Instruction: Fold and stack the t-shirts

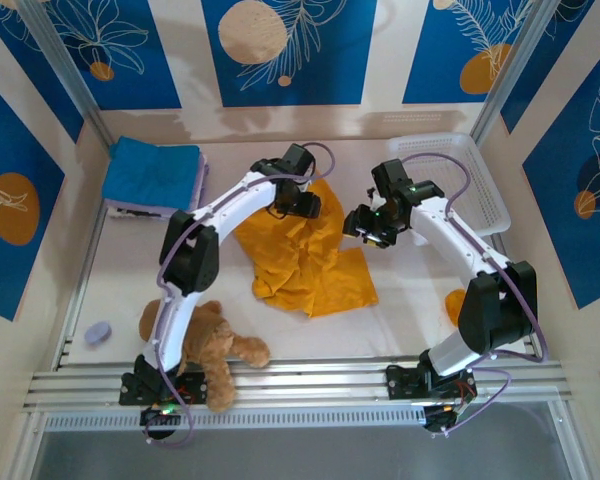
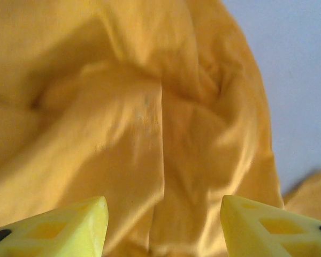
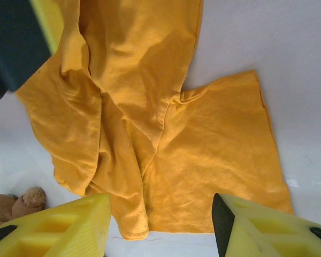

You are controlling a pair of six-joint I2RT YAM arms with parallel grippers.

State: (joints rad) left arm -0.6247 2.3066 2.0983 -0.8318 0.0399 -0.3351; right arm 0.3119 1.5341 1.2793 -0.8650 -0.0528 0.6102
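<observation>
A mustard-orange t-shirt [image 1: 305, 255] lies crumpled and partly spread in the middle of the table. My left gripper [image 1: 302, 205] hovers over its far end, open, with wrinkled orange cloth [image 2: 150, 123] close under the fingers and nothing between them [image 2: 163, 225]. My right gripper [image 1: 365, 228] stands at the shirt's right side, open [image 3: 160, 225], looking down on the flat part of the shirt [image 3: 214, 144] and its hem. A blue t-shirt [image 1: 150, 172] lies folded at the back left on top of a pale lilac one [image 1: 199, 180].
A white basket [image 1: 470, 185] stands at the back right. A brown teddy [image 1: 205, 345] lies at the near left by the left arm's base, also seen as the teddy [image 3: 16, 206] in the right wrist view. An orange cup [image 1: 455, 305] sits beside the right arm. A small grey-lilac object [image 1: 98, 333] lies near left.
</observation>
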